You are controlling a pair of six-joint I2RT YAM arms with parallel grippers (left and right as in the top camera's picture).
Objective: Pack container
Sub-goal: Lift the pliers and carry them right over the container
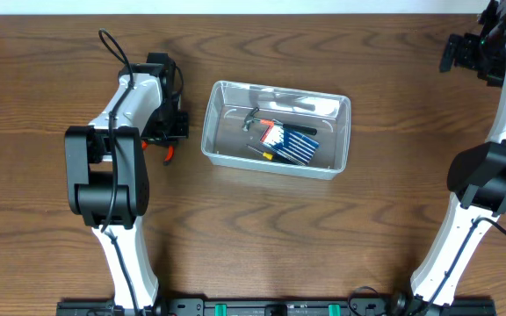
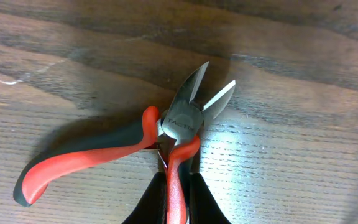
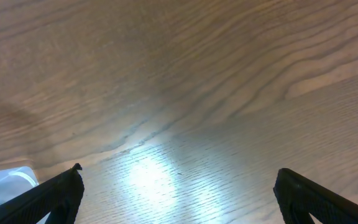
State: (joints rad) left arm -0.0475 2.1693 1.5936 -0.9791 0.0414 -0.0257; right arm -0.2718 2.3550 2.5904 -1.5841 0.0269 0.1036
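Observation:
The container (image 1: 211, 132), a clear rectangular bin, sits mid-table; its corner (image 3: 5, 182) shows in the right wrist view. Inside lie a blue screwdriver case (image 1: 292, 143) and a dark-headed tool (image 1: 255, 118). Red-and-black side cutters (image 2: 185, 118) lie on the wood left of the bin, blades apart, and only parts of both red handles show from above. My left gripper (image 2: 178, 190) is shut on one red handle of the cutters, while the other handle splays out to the left. My right gripper (image 3: 179, 190) hangs open over bare wood at the far right back (image 1: 464, 53).
The left arm (image 1: 112, 167) stands over the table's left side, close to the bin's left wall. The right arm (image 1: 490, 175) rises along the right edge. A pale wall strip runs along the back of the table.

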